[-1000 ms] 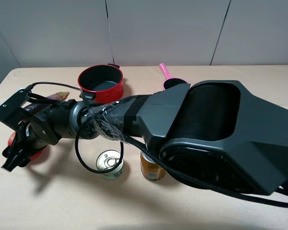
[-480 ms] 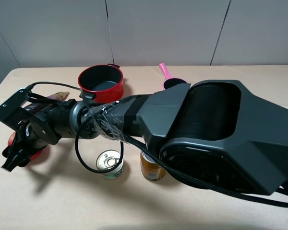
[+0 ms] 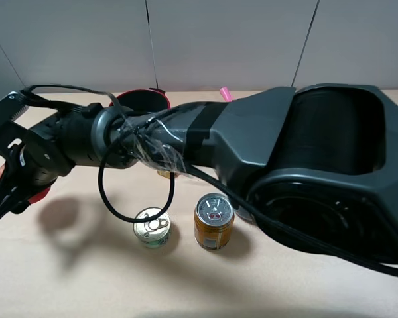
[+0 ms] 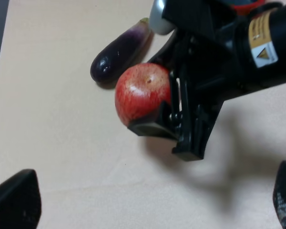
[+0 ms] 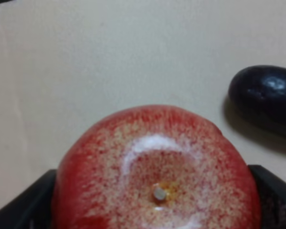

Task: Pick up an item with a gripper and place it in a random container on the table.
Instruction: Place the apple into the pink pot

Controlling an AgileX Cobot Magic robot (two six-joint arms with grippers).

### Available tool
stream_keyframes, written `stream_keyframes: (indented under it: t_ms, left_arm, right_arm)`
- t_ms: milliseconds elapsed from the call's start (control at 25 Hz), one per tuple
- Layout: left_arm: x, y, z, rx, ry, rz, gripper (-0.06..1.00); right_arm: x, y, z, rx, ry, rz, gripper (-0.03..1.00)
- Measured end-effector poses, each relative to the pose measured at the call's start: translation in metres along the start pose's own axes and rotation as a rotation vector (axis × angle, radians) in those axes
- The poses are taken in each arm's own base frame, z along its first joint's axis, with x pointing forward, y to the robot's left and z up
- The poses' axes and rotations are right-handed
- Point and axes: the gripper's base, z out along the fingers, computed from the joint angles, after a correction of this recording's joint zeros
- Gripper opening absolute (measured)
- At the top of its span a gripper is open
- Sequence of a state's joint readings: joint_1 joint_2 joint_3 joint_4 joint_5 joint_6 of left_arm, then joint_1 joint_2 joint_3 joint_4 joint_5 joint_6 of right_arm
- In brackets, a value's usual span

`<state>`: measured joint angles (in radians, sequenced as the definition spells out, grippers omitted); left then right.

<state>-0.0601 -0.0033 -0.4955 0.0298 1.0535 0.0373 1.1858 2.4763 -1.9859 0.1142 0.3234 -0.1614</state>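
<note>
The red speckled fruit (image 4: 140, 93) is clamped between the black jaws of my right gripper (image 3: 13, 189), which reaches across to the table's far left and holds it above the beige cloth (image 3: 66, 278). The fruit fills the right wrist view (image 5: 155, 176), with a jaw on either side. In the high view only red slivers of the fruit (image 3: 38, 193) show. Of the pink saucepan, only the handle tip (image 3: 225, 95) shows behind the arm. My left gripper (image 4: 148, 205) is open and empty, its fingertips (image 4: 14, 200) at the frame's corners.
A dark purple eggplant (image 4: 121, 50) lies on the cloth just beyond the fruit. The red pot (image 3: 142, 98) is half hidden behind the arm. A silver-topped can (image 3: 152, 226) and an orange can (image 3: 213, 222) stand near the front middle.
My right gripper has risen off the table with the fruit in its jaws, and the whole arm has lifted. The orange can is now uncovered.
</note>
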Motion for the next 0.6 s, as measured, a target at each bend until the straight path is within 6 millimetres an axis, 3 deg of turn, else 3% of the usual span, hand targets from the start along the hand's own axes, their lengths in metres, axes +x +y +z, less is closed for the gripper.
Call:
stream_keyframes:
  t_ms: [320, 600]
  left_arm:
    - [0.000, 0.000, 0.000, 0.000, 0.000, 0.000, 0.99]
    - [0.000, 0.000, 0.000, 0.000, 0.000, 0.000, 0.99]
  right_arm:
    - [-0.024, -0.008, -0.034, 0.018, 0.019, -0.033, 0.55]
    - [-0.031, -0.041, -0.060, 0.065, 0.039, 0.017, 0.55]
